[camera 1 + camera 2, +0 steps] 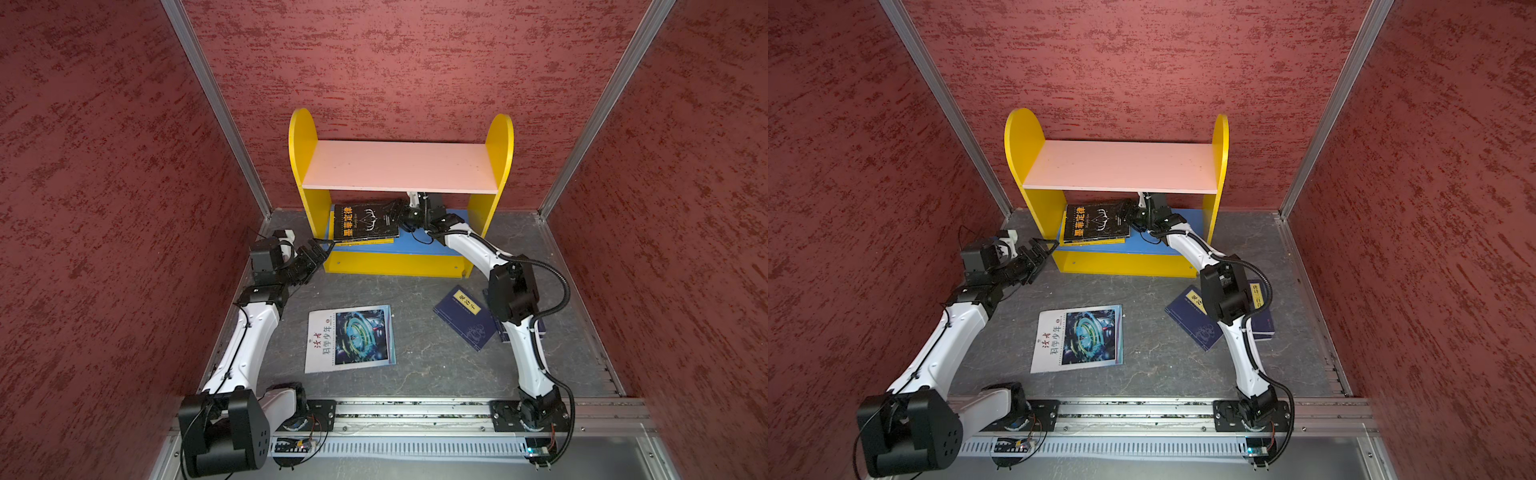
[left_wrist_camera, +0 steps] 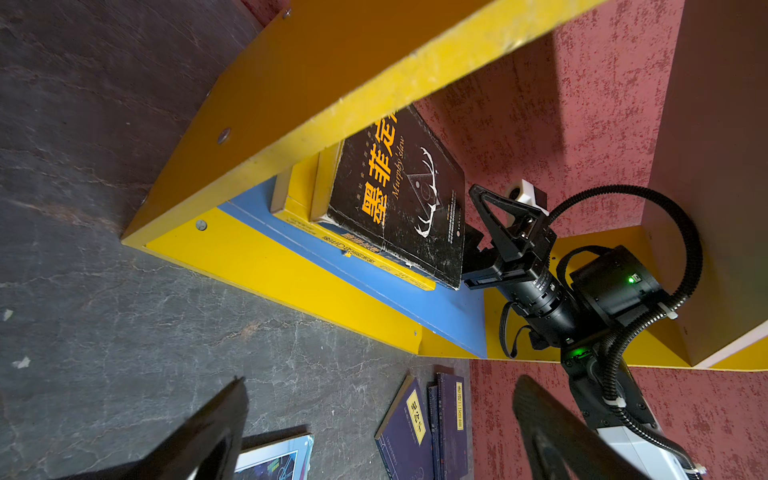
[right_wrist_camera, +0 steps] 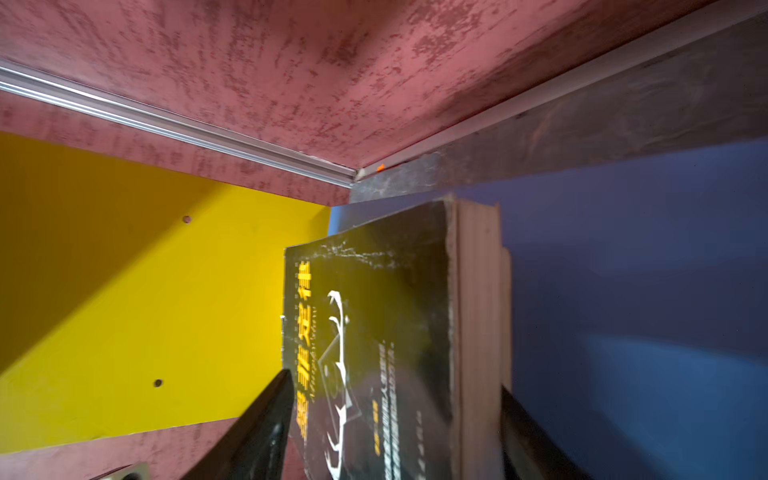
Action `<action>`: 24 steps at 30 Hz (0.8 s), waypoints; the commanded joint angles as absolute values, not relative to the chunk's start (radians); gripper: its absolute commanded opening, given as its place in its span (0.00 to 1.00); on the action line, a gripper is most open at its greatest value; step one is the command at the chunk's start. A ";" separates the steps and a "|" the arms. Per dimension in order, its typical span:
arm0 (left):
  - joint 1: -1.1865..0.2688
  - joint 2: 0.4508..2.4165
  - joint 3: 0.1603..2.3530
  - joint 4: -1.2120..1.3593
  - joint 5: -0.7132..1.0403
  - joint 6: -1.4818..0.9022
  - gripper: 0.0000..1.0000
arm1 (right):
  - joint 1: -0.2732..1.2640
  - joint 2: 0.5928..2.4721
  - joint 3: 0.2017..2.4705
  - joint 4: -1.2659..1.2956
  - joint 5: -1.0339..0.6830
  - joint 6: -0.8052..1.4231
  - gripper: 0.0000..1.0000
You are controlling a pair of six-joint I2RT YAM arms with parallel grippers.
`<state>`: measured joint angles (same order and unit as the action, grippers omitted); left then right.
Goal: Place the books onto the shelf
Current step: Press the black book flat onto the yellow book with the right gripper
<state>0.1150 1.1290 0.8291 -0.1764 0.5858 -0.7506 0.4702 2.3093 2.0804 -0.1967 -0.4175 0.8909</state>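
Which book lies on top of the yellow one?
The black book with orange title, on the blue shelf board; the other three lie on the floor.

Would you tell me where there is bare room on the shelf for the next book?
The pink board is wholly bare between the yellow sides. The blue board has the black book at its left, the right arm reaching in over its right. Its front strip and right half are bare.
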 commanded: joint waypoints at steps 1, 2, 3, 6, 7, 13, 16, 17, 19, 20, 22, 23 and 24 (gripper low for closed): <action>0.118 1.143 0.847 -0.148 0.595 -0.741 0.99 | 0.486 2.298 2.150 -0.357 -0.302 0.788 0.70; 0.118 1.145 0.848 -0.149 0.595 -0.740 0.99 | 0.492 2.300 2.156 -0.379 -0.284 0.779 0.70; 0.118 1.147 0.849 -0.147 0.596 -0.740 0.99 | 0.495 2.299 2.154 -0.385 -0.269 0.775 0.70; 0.117 1.151 0.849 -0.146 0.597 -0.740 0.99 | 0.508 2.289 2.139 -0.371 -0.250 0.762 0.66; 0.115 1.152 0.847 -0.146 0.596 -0.742 0.99 | 0.512 2.286 2.139 -0.373 -0.238 0.755 0.66; 0.110 1.158 0.841 -0.141 0.594 -0.741 0.99 | 0.522 2.235 2.088 -0.350 -0.163 0.720 0.54; 0.111 1.166 0.842 -0.134 0.595 -0.742 0.99 | 0.522 2.212 2.045 -0.304 -0.178 0.716 0.43; 0.110 1.167 0.842 -0.132 0.596 -0.742 0.99 | 0.522 2.213 2.046 -0.302 -0.190 0.712 0.41; 0.109 1.173 0.846 -0.129 0.596 -0.743 0.99 | 0.524 2.218 2.046 -0.299 -0.211 0.701 0.37; 0.109 1.175 0.846 -0.129 0.597 -0.744 0.99 | 0.523 2.219 2.046 -0.299 -0.217 0.693 0.35; 0.107 1.180 0.848 -0.127 0.598 -0.743 0.99 | 0.523 2.219 2.043 -0.283 -0.244 0.669 0.34; 0.107 1.181 0.848 -0.127 0.599 -0.744 0.99 | 0.523 2.220 2.041 -0.272 -0.259 0.660 0.33; 0.107 1.183 0.848 -0.127 0.598 -0.743 0.99 | 0.523 2.221 2.043 -0.268 -0.269 0.654 0.33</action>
